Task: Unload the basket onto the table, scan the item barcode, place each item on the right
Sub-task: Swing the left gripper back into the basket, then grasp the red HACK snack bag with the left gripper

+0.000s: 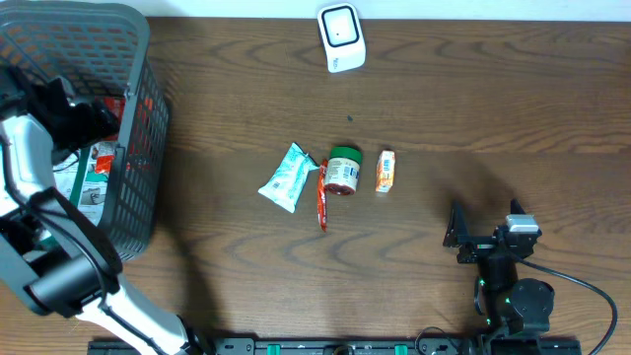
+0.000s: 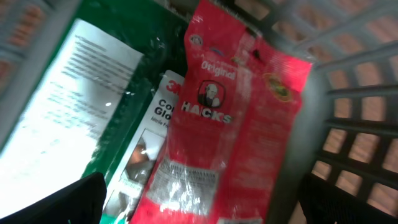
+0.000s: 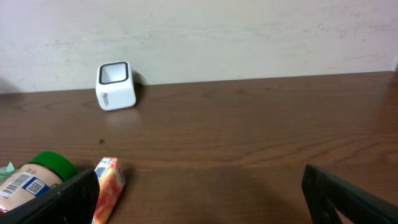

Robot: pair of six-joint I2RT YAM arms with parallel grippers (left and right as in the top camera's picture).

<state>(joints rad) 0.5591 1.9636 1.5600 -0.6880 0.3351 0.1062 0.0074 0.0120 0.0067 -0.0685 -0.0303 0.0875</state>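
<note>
The left gripper [image 1: 71, 106] hangs inside a grey plastic basket [image 1: 138, 148] at the left end of the desk [image 1: 473, 99], fingers spread wide apart and clamped on nothing. In the left wrist view the two dark fingers [image 2: 62, 202] show at the bottom corners. Between and below them lies a red packet [image 2: 230, 118] printed "Hacks" and "Original". The packet rests tilted on top of the other goods, its upper end towards the basket's lattice wall – partly covering a white-fronted box [image 2: 155, 143] and, beside that, a green-and-white pack [image 2: 74, 93] with small print too blurred to read. Across the desk the right gripper [image 1: 485, 225] sits near the front edge at the right, its fingers likewise well apart and empty, pointing towards the back wall. Four more items lie in a loose row at mid-desk: a teal pouch [image 1: 289, 178], a thin red sachet [image 1: 321, 195], a green-lidded jar [image 1: 343, 171] on its side, touching the sachet, and a small orange carton [image 1: 385, 172] just right of the jar. The right wrist view catches a barcode label [image 3: 31, 185] on the jar's side. The white scanner [image 1: 341, 37] stands at the far edge of the desk, well apart from both grippers and from every item.
</note>
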